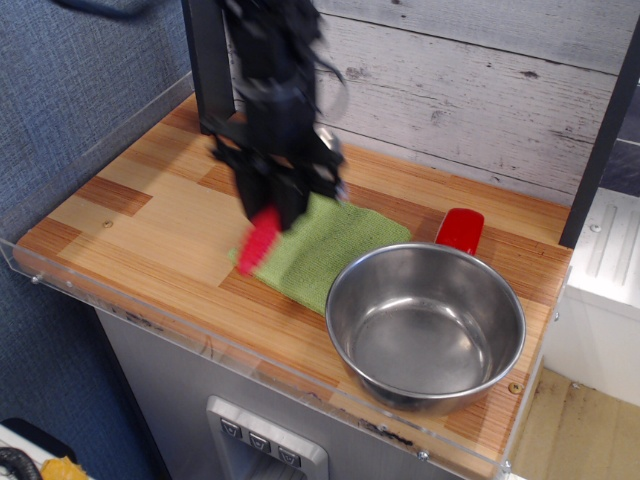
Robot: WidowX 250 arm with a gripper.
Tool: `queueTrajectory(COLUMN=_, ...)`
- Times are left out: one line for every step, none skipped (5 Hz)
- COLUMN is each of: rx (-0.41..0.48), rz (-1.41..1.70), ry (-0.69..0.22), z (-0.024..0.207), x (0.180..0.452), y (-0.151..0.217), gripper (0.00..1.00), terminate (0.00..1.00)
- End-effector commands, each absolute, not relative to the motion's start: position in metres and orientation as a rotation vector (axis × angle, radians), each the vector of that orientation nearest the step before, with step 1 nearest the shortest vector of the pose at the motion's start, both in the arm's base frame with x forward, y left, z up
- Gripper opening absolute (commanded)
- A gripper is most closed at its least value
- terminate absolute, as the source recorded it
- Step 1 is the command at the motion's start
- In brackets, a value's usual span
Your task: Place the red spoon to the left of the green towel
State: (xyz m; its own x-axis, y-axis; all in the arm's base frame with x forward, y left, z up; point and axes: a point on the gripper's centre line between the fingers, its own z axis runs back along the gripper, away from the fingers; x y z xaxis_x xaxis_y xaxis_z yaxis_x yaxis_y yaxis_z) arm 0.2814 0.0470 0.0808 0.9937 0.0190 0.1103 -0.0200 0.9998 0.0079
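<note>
My gripper [268, 205] is shut on the red spoon [257, 244] and holds it lifted over the left corner of the green towel [325, 247]. The frame is motion-blurred here. The ribbed red handle hangs down and forward below the fingers, and a bit of the silver spoon bowl [332, 148] shows behind the gripper. The towel lies flat in the middle of the wooden table, with its right corner tucked against the steel bowl.
A large steel bowl [425, 325] stands at the front right. A flat smooth red piece [460, 231] lies behind it. A dark post [210, 60] stands at the back left. A clear plastic rim [150, 318] edges the table's front and left. Bare wood [130, 215] lies left of the towel.
</note>
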Motion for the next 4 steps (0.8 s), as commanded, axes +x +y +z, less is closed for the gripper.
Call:
queueTrajectory(rx=-0.017, rz=0.149, ry=-0.144, z=0.098, x=0.277, y=0.108, gripper=0.00, terminate=0.00)
queueTrajectory(rx=0.009, rz=0.124, ry=-0.112, z=0.088, x=0.299, y=0.141, gripper=0.00, terminate=0.00)
queueTrajectory(rx=0.041, rz=0.057, ry=-0.096, z=0.075, x=0.322, y=0.156, gripper=0.00, terminate=0.00)
queueTrajectory(rx=0.070, rz=-0.015, ry=-0.091, z=0.061, x=0.331, y=0.161, gripper=0.00, terminate=0.00)
